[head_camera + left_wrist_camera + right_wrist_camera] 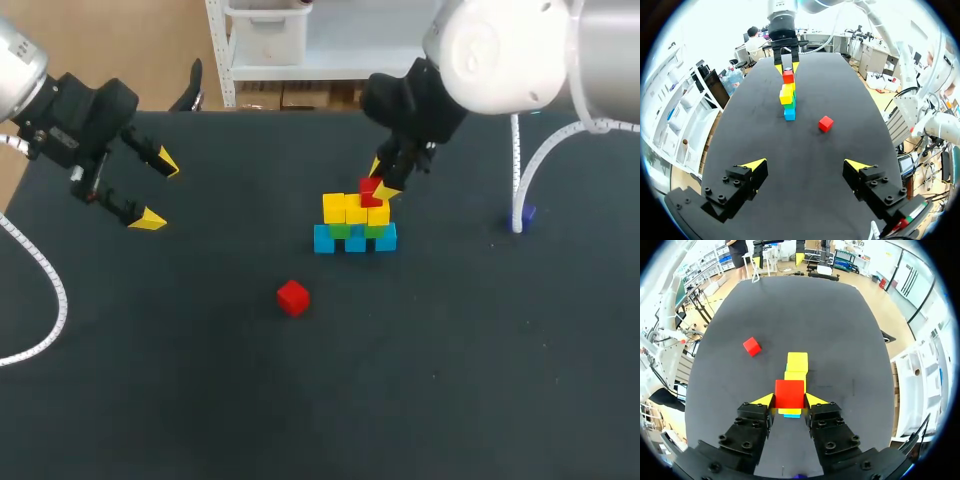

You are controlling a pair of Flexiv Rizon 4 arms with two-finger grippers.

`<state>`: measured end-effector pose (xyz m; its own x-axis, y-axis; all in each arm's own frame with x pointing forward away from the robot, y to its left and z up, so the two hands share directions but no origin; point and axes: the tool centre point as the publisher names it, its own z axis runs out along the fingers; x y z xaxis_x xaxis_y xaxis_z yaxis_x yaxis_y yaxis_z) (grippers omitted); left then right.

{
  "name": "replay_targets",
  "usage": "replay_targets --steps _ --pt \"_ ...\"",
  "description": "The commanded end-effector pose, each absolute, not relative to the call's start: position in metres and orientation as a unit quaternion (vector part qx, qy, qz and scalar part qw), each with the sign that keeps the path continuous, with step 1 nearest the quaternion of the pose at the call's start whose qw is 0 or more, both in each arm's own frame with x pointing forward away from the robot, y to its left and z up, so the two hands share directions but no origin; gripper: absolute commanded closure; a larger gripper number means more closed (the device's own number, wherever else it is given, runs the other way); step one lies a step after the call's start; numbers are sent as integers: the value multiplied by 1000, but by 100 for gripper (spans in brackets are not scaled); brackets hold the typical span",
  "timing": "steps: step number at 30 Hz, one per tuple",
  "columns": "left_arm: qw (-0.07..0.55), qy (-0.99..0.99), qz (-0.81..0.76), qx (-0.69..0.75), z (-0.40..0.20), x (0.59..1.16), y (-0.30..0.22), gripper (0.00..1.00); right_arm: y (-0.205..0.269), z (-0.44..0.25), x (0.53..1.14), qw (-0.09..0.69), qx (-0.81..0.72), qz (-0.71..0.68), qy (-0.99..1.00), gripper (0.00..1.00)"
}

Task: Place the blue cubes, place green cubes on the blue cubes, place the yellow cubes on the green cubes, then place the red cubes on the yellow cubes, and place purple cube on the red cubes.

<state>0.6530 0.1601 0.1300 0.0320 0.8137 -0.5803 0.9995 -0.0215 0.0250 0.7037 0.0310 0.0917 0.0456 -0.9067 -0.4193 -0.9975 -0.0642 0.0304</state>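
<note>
**Black table, white shelves, pale floor**

A table (200, 400) with a matte black top fills the head view, and light falls evenly on it. Behind its far edge stands a white shelf (300, 45) holding a white bin, on a wood-toned floor (150, 40). In the left wrist view, white shelves (682, 125) run along one long side of the table. The right wrist view shows tan floor (875, 295) past the table's end.

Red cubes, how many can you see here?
2. One red cube sits in the right gripper, above the yellow cubes; the loose red cube lies on the table, apart from the stack.
</note>
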Motion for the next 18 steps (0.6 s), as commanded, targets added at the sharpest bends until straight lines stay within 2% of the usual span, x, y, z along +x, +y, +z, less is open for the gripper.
replay_targets --steps 1,18 --pt "224 662 -210 684 129 653 161 0 32 91 706 135 -710 169 670 100" --pt "224 662 -210 684 129 653 161 0 32 90 707 132 -710 170 671 100"
